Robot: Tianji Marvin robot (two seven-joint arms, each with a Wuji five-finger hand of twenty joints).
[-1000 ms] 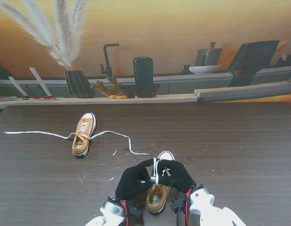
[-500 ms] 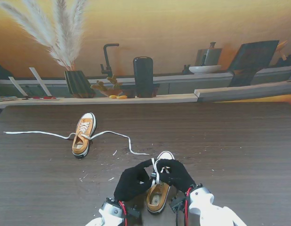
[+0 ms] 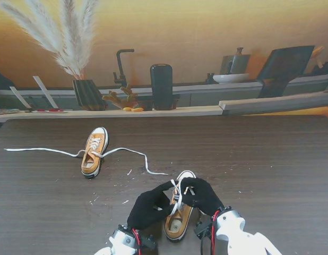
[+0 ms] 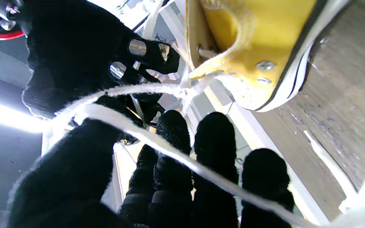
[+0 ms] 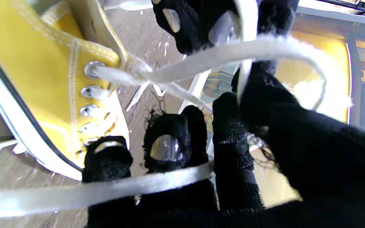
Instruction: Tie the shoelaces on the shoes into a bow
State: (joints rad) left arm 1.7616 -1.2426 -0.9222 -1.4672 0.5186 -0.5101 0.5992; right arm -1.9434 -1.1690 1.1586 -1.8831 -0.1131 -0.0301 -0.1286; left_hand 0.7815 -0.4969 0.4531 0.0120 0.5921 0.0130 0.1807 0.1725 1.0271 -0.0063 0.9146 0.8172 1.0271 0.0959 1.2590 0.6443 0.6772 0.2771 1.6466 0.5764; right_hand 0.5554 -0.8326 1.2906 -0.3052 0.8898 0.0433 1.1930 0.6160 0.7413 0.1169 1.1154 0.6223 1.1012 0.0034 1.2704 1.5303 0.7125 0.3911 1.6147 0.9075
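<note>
Left hand [image 3: 148,208] and right hand [image 3: 202,195] apparently both pinch the near shoe's [image 3: 177,222] lace [image 3: 177,195].

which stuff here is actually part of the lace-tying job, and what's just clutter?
In the job:
near shoe, yellow, between the hands
its white lace, held by both hands
left hand
right hand
far shoe, laces loose on the table

Lying about:
pampas grass vase
black canister
faucet
white scraps on the table
</note>
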